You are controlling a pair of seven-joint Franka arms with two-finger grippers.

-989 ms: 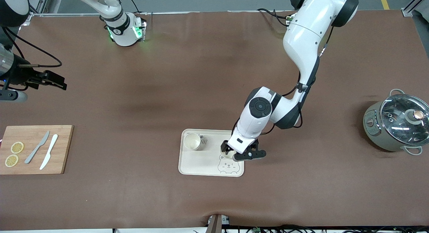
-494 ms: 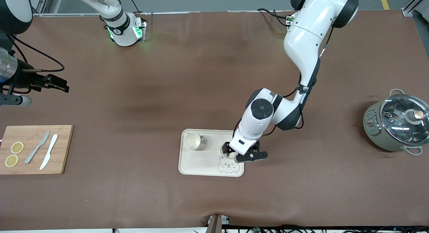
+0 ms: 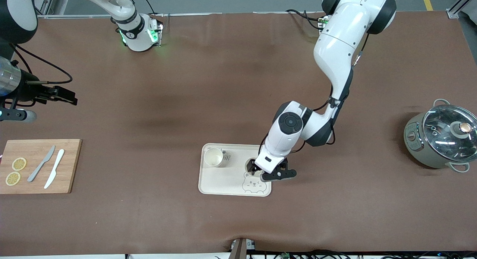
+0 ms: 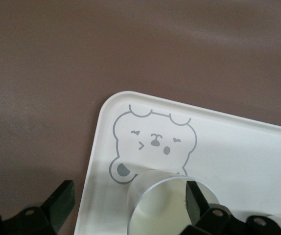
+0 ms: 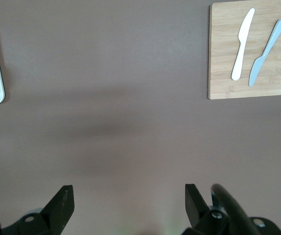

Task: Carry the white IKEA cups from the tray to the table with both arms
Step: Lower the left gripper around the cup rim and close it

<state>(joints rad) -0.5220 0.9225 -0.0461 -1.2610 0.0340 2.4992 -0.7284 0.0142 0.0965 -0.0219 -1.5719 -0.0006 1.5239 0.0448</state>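
Evidently the first pick was in hand: the left gripper (image 3: 261, 171) was down at the tray (image 3: 223, 184), its fingers (image 4: 198, 200) spread wide, one finger tip inside the mouth of a cup (image 4: 157, 205) and the other outside the wall, past the tray's edge. No squeeze showed, so the cup seemed not yet held. The next move, as I judged it, called for closing on the cup's wall and lifting straight up so the base cleared the tray's low lip before carrying it to the bare table (image 3: 223, 102).

The tray, cream-white with rounded corners, lay on the table nearer the front camera than the arms' bases. This cup stood upright on the tray just beside the grey bear face (image 4: 152, 144), at the tray's end toward the left arm. The second cup (image 3: 214, 157) stood upright at the tray's other end, its round rim open upward, untouched. Both were small, plain, handleless and slightly tapered; smooth walls may slip under a light pinch.

The right gripper (image 3: 61, 96) waited over bare table, well apart from the tray, fingers (image 5: 62, 203) likewise spread and holding nothing, above the area between the tray and the wooden cutting board (image 5: 253, 54).
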